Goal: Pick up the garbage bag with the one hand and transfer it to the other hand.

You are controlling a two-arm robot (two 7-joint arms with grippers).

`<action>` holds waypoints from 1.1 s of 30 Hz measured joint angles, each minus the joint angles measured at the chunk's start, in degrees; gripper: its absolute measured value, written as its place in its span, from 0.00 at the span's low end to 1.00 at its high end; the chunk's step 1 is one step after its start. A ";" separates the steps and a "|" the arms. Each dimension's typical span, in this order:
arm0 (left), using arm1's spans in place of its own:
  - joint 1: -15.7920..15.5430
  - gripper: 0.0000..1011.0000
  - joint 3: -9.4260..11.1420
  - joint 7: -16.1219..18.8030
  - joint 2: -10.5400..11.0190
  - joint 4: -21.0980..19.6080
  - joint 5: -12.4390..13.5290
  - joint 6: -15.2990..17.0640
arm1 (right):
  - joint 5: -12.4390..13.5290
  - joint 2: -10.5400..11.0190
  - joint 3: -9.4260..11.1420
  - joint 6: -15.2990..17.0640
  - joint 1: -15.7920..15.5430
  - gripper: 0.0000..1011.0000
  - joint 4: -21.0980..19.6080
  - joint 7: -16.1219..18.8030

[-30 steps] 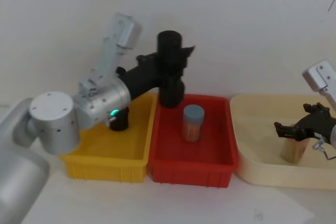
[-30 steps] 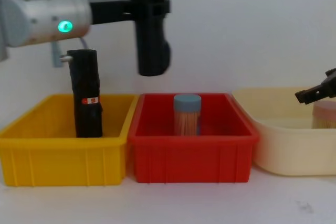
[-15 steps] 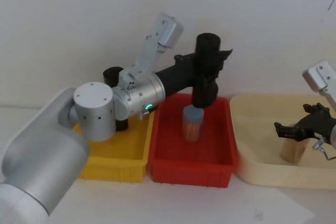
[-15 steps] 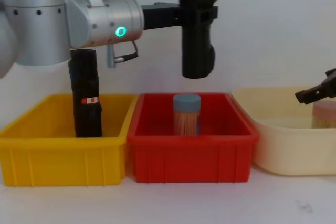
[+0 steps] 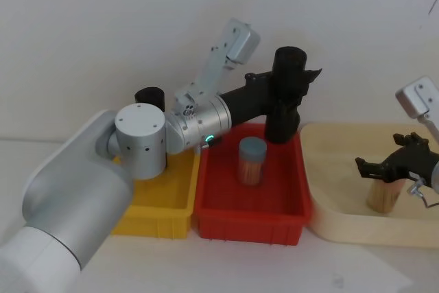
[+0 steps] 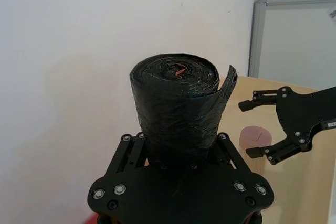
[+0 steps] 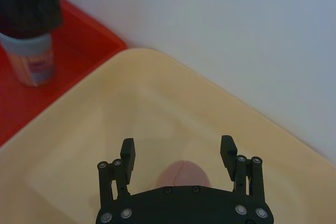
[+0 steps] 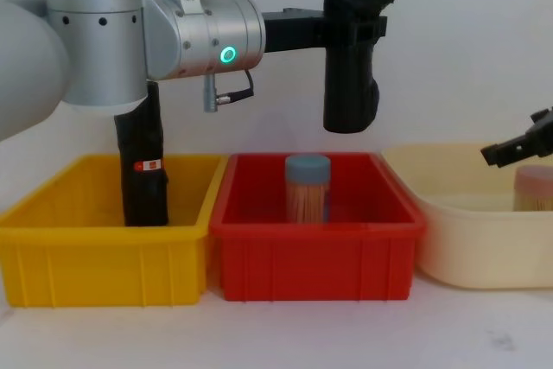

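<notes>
While the left gripper (image 5: 282,95) grasps the bag (image 5: 290,63) above the red bin's (image 8: 315,252) back edge, you risk the released right gripper (image 7: 178,148), over the tray (image 5: 329,169), pinching only its flap.

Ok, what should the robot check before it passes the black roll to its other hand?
1. Left hand shut on the garbage bag: ok.
2. Bag hanging clear above the red bin and blue-lidded jar: ok.
3. Right hand open: ok.
4. Right hand up beside the bag: not ok, it sits low over the pink-lidded jar in the cream tray.
5. Grip firm enough: cannot tell.
</notes>
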 joint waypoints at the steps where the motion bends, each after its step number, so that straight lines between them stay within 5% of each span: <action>1: -0.08 0.39 0.06 -0.05 -0.06 0.12 0.02 -0.05 | 0.18 0.00 0.11 -0.18 -0.05 0.99 -0.10 0.17; 18: -1.09 0.39 0.72 -0.61 -0.81 1.86 0.14 -0.60 | 6.28 -0.66 0.94 -4.45 -0.16 0.99 -1.46 7.60; 33: -1.35 0.39 0.87 -0.75 -0.99 2.27 0.18 -0.73 | 9.85 -4.45 -1.85 -8.06 5.09 0.99 8.38 14.37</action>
